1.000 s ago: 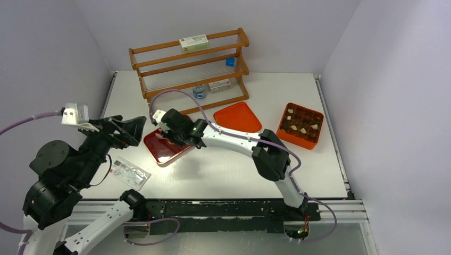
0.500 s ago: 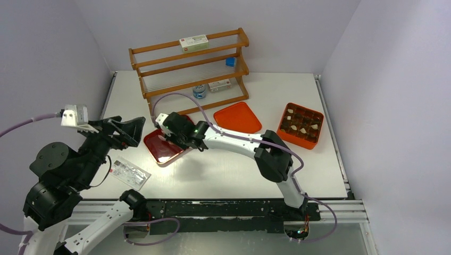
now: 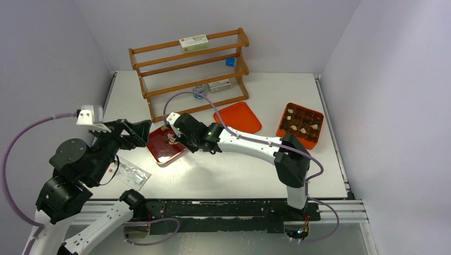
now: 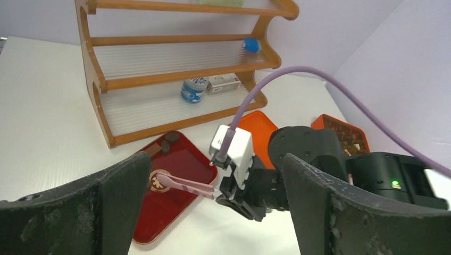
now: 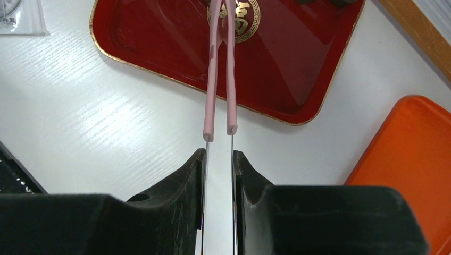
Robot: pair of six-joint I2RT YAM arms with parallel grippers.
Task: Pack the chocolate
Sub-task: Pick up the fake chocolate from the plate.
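Pink tongs (image 5: 219,79) are pinched by their thin metal arms between the fingers of my right gripper (image 5: 218,156), which is shut on them. Their tips, close together with nothing visible between them, lie over the gold emblem of the dark red tray (image 3: 162,151). A few pieces of chocolate (image 4: 172,137) sit at that tray's far corner. More chocolate (image 3: 303,129) fills compartments of the orange box (image 3: 287,133) at the right. My left gripper (image 3: 135,133) hangs open just left of the red tray, holding nothing.
An orange lid (image 3: 237,117) lies between the red tray and the box. A wooden rack (image 3: 189,64) with small items stands at the back. A clear plastic packet (image 3: 130,172) lies near the front left edge.
The right gripper with the tongs has shifted a little right and toward the front, tongs now pointing over the tray, jaws slightly narrower. The left arm has moved down a little.
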